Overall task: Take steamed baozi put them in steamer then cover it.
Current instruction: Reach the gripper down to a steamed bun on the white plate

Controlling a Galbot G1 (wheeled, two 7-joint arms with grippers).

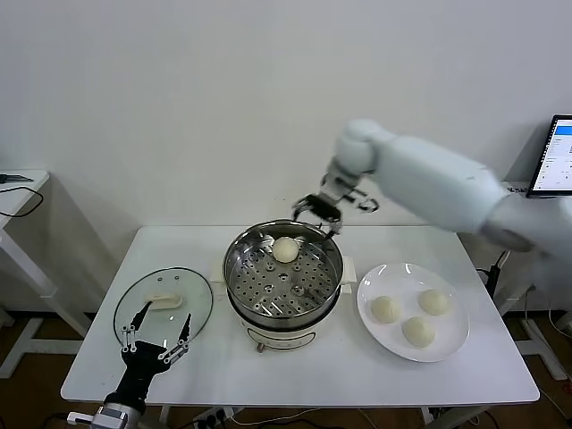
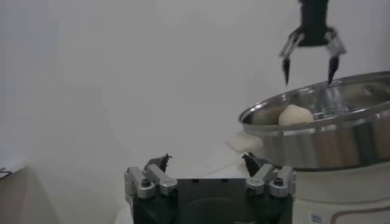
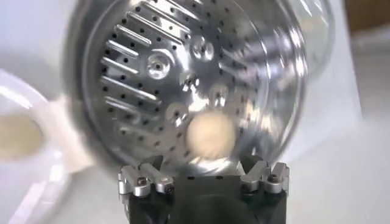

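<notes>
A: From the head view, why does the right gripper (image 1: 319,211) hang over the far rim of the steamer (image 1: 283,277)?

B: I judge it has a bun to do with: one bun (image 1: 285,249) lies on the holed tray just below it, near the back wall. The fingers are spread and hold nothing.

A: And the other buns?

B: Three buns (image 1: 386,309) sit on the white plate (image 1: 371,290) right of the steamer, close together but apart from each other. So one of four is in, by my reckoning.

A: The cover?

B: The glass lid (image 1: 164,304) lies flat on the table (image 1: 313,366) left of the steamer, handle up, within reach of the left gripper (image 1: 158,332), which waits above its near edge, fingers spread, empty. That placing suits a lid pickup later, I think.

A: The left wrist view?

B: Its own gripper (image 2: 209,171) is spread at the bottom of the picture. Farther off, the right gripper (image 2: 309,56) hovers above the steamer (image 2: 329,131) rim, prongs apart, clear of the bun (image 2: 295,115) that peeks over the edge.

A: The right wrist view?

B: It looks straight down into the steamer (image 3: 183,85). The bun (image 3: 210,134) rests on the tray just beyond the gripper (image 3: 203,173), whose fingers are spread and do not touch it. The tray holds nothing else
</notes>
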